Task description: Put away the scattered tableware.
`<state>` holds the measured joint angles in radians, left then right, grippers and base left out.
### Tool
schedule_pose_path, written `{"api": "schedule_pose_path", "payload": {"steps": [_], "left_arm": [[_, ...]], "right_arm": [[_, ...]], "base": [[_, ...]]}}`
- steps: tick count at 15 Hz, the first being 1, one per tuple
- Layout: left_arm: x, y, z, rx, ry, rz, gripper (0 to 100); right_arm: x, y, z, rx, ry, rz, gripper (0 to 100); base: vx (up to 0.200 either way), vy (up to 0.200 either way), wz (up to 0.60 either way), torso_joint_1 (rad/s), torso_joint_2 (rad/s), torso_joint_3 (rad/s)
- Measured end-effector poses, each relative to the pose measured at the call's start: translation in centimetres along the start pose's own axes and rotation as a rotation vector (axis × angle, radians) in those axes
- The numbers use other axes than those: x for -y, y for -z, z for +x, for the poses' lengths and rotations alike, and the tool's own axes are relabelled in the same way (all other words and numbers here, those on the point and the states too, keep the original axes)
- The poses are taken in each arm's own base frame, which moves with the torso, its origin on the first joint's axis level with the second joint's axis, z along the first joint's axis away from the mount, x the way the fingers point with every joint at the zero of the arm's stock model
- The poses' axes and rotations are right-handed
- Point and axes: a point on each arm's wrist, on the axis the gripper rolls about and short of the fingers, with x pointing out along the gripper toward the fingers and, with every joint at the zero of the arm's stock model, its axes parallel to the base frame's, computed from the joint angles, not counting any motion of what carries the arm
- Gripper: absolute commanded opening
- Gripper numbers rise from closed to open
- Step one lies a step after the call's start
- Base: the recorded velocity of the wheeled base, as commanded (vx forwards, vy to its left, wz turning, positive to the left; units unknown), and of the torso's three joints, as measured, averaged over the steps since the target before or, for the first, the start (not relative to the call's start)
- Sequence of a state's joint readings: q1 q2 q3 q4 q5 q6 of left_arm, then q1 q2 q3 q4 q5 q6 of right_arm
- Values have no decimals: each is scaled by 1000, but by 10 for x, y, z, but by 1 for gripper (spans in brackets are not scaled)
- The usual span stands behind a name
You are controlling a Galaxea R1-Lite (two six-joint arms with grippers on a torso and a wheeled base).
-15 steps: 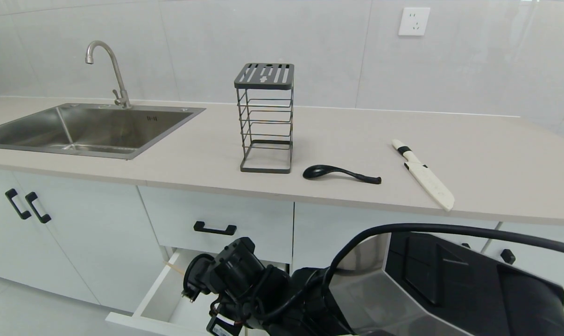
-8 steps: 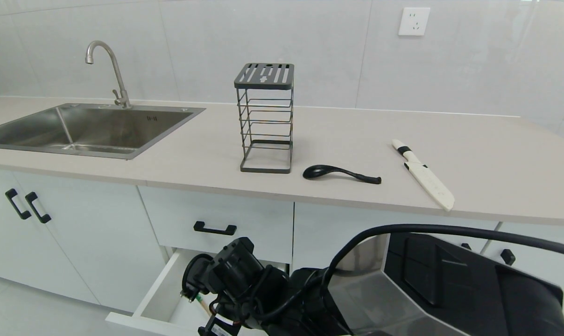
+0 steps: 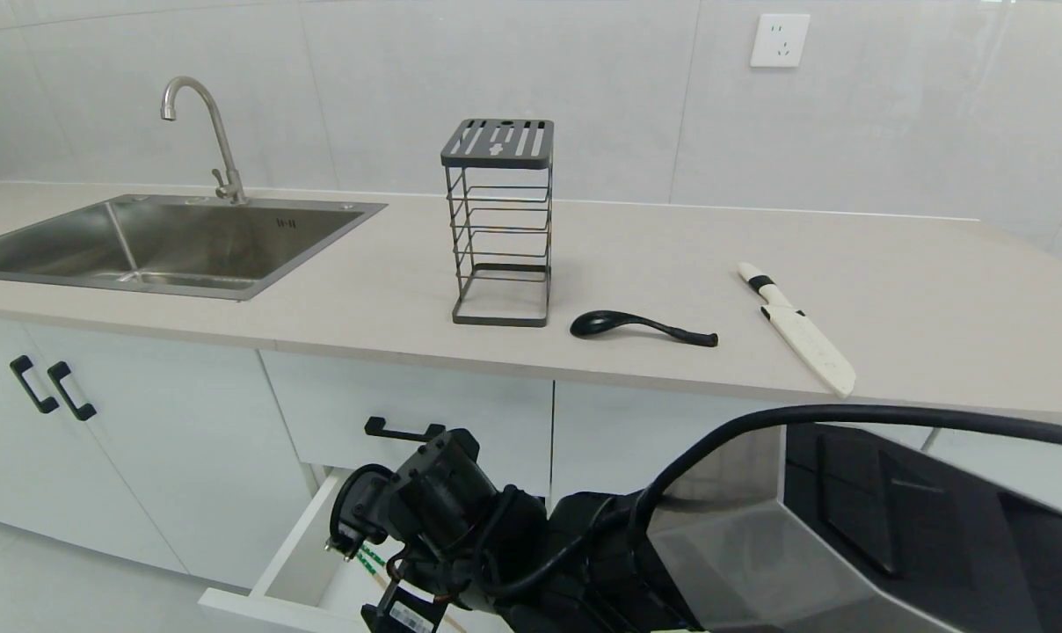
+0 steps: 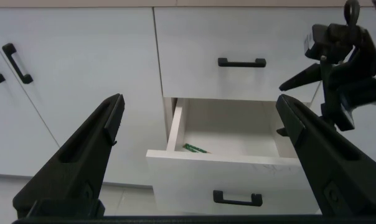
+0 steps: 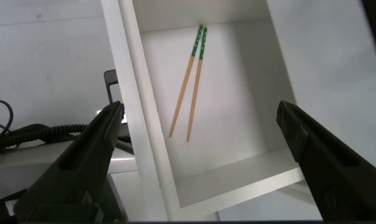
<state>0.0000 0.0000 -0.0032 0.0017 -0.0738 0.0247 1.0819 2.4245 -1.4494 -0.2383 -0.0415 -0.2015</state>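
A pair of wooden chopsticks [image 5: 191, 84] with green tops lies loose on the floor of the open white drawer [image 5: 135, 124] under the counter. My right gripper [image 5: 200, 109] hangs open straight above them with nothing between its fingers. My left gripper [image 4: 200, 102], also open and holding nothing, faces the drawer [image 4: 225, 158] from the front, some way off. On the counter lie a black spoon [image 3: 641, 326] and a white knife [image 3: 799, 330], to the right of a dark wire rack [image 3: 502, 224].
A steel sink [image 3: 170, 242] with a tap [image 3: 201, 132] sits at the counter's left. Above the open drawer is a shut drawer with a black handle [image 3: 403, 431]. Cabinet doors with black handles [image 3: 52, 387] stand to the left.
My right arm's wrist has lifted and shifted slightly left over the drawer. A chopstick that stuck out beside it one second ago now lies on the drawer floor.
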Motion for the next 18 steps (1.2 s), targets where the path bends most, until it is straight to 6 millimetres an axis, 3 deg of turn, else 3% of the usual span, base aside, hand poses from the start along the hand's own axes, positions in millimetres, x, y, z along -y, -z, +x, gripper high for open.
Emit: {"api": "schedule_pose_path", "payload": {"steps": [5, 8, 12, 15, 18], "left_arm": [[0, 0, 0, 0, 0, 0, 100], [0, 0, 0, 0, 0, 0, 100], [0, 0, 0, 0, 0, 0, 100], [0, 0, 0, 0, 0, 0, 100], [0, 0, 0, 0, 0, 0, 100]], "right_arm": [[-10, -25, -26, 77, -13, -21, 100], [-18, -42, -53, 135, -23, -39, 100], [-19, -49, -119, 191, -17, -46, 100], [1, -46, -176, 232, 101, -11, 100], [45, -26, -221, 245, 237, 69, 100]], "base": [[0, 0, 0, 0, 0, 0], [0, 0, 0, 0, 0, 0], [0, 0, 0, 0, 0, 0], [0, 0, 0, 0, 0, 0], [0, 0, 0, 0, 0, 0]]}}
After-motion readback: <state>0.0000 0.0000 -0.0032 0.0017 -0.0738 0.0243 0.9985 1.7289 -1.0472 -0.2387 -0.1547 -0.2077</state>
